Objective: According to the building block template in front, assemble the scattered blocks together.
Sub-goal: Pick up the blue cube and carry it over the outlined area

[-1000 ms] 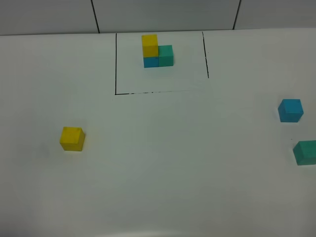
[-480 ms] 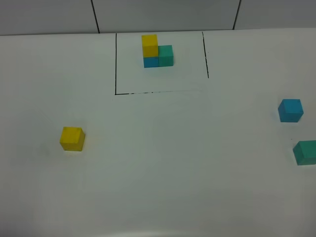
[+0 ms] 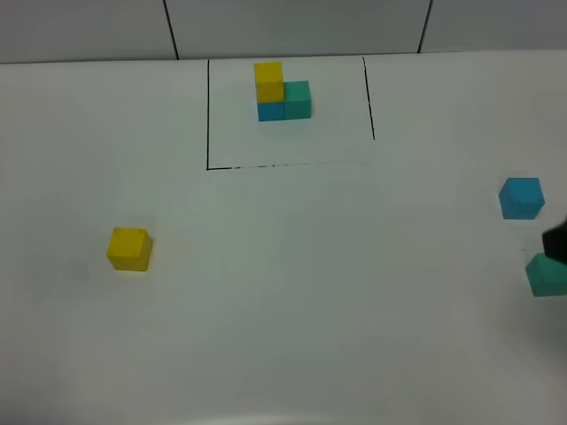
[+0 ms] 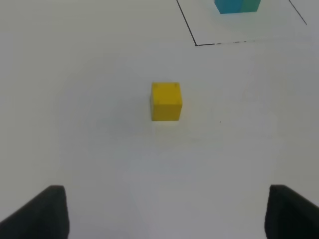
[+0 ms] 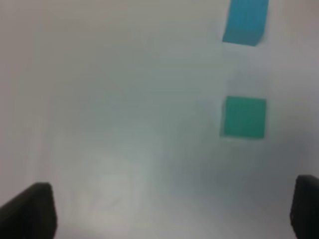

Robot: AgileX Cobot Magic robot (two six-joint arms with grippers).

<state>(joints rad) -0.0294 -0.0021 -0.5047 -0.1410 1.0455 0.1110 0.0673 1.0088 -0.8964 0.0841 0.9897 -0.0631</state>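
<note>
On the white bench [image 3: 310, 310]: one framed building block template [image 3: 282, 91] at 12 o'clock; one loose yellow cube [image 3: 129, 249] at 8 o'clock; one blue cube [image 3: 521, 197] and one green cube [image 3: 547, 274] at 3 o'clock. Left claw [image 4: 167, 209], right claw [image 5: 172, 199]: both spread.

Big white table [image 3: 283, 310] fills almost whole view, smooth and flat. Behind table's far edge: pale grey wall [image 3: 292, 27], cut by two thin dark lines [image 3: 171, 27]. Soft even light on table.
</note>
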